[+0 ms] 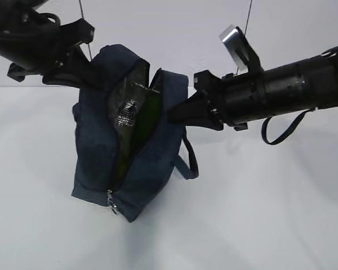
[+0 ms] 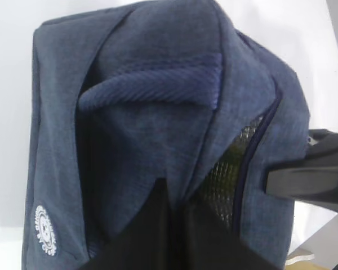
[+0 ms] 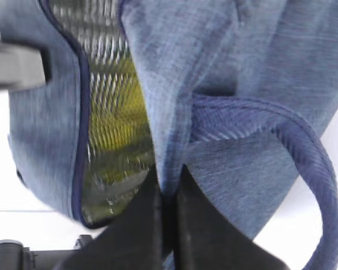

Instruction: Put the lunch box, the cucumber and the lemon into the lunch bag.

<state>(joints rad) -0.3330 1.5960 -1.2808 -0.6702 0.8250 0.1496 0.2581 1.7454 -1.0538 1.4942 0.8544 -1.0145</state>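
Two black grippers pinch opposite walls of the boxy dark navy fabric lunch bag (image 1: pixel 132 152), which hangs above the white table (image 1: pixel 270 225) with its zippered top spread apart. Coming in from ten o'clock in the exterior view, the left gripper (image 1: pixel 93 79) has its jaws closed tight on a fold of the bag's left-hand wall; its wrist view shows the fabric caught between the two dark fingers (image 2: pixel 152 225), with a corduroy-textured strap handle (image 2: pixel 152 84) lying just above and the small white round logo (image 2: pixel 45 229) at eight o'clock. From three o'clock, the right gripper (image 1: pixel 174 112) is likewise clamped on the bag's right-hand wall, and its wrist view shows the cloth squeezed between its fingers (image 3: pixel 141 225) beside the second strap handle (image 3: pixel 304 163), which loops down at four o'clock. Between the held walls the silver foil lining (image 1: pixel 127 112) shows, and the long dark green cucumber (image 1: pixel 146 115) leans inside the opening. A yellow glow sits on the foil in the right wrist view; whether that is the lemon itself cannot be told. At the bag's six o'clock end hangs the metal ring pull (image 1: pixel 112 207)
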